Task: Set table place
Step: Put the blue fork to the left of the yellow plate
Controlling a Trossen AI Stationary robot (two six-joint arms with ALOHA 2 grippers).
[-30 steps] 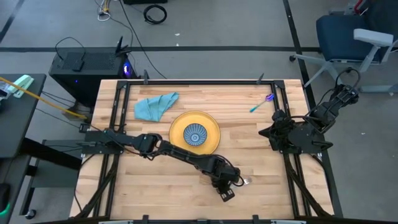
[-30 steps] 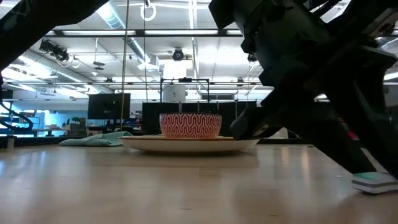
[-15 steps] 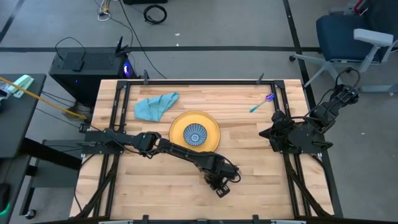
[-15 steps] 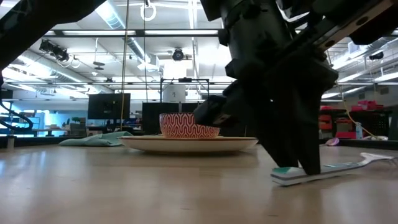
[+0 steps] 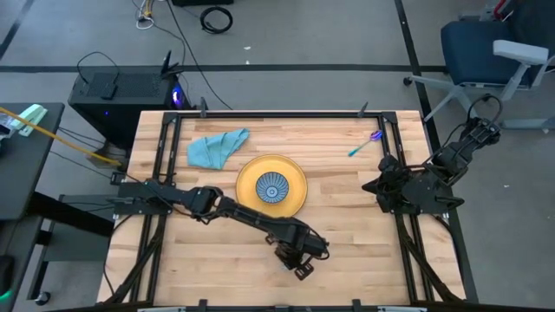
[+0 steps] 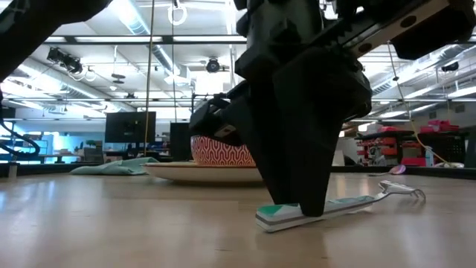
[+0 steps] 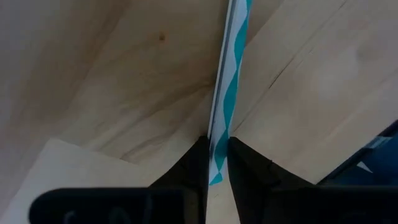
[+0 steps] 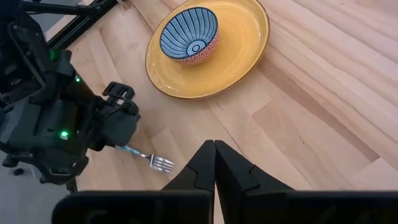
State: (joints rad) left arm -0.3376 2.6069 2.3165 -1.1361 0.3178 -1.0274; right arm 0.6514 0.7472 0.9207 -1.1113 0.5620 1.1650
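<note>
Teal-and-white fork handle [image 7: 225, 93] lay pinched between the two dark fingers [image 7: 189, 165] of the left gripper [image 5: 299, 260], which stood low over the table [image 5: 364, 251] near its front edge, in front of the yellow plate [image 5: 295, 195]. Low view showed the fork [image 6: 338, 207] on the wood, handle end under the gripper, tines [image 6: 405, 189] pointing away and just lifted at the tip. Right wrist view had the tines [image 8: 160, 163] poking out beside the left gripper [image 8: 121, 124], apart from the plate [image 8: 245, 43].

Plate carried a bowl [image 5: 272, 187], blue-striped inside, red zigzag pattern outside [image 6: 216, 151]. Teal cloth [image 5: 217, 147] lay crumpled toward the far left corner; a small blue-and-purple utensil [image 5: 365, 144] lay toward the far right, well apart from the plate.

Right gripper [image 8: 214, 163] waited over the right edge of the table, fingers pressed together on nothing.

No readable writing or brand marks noted.
</note>
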